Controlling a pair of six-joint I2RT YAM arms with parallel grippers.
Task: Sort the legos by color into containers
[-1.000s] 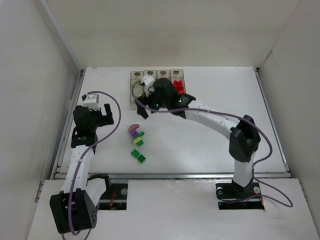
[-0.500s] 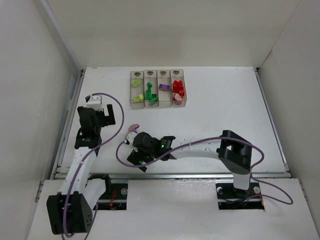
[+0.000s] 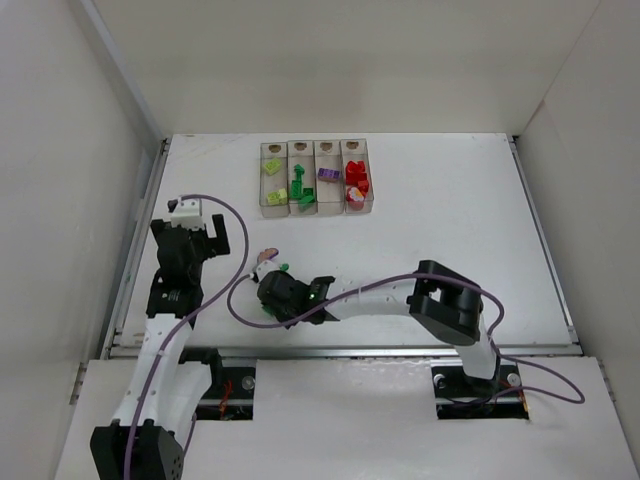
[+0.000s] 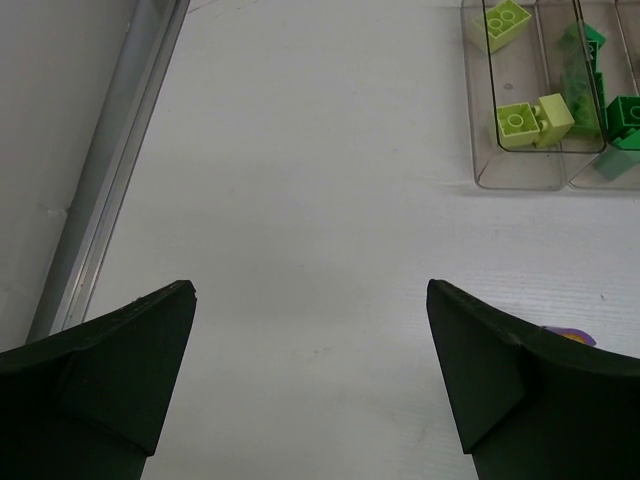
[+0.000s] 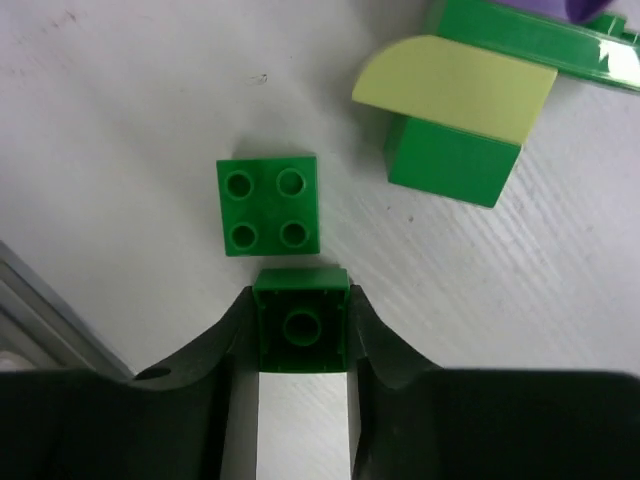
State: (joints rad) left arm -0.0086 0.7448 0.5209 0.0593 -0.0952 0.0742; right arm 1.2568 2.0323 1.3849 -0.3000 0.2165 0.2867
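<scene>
Fingers (image 5: 210, 370) of right gripper (image 5: 301, 305) pinched on flat sides of small dark green studded plastic brick (image 5: 302, 325) | brick on white table (image 5: 120, 120), well apart from row of clear plastic boxes (image 3: 316, 178), near side | judged hard, light, slick: squeeze square on opposite walls | left gripper (image 4: 310, 300) wide open, empty

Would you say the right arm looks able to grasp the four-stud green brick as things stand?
Probably not yet: the right gripper is shut on a second green brick. The four-stud green brick lies uncovered just ahead, so the way looks free otherwise.
</scene>
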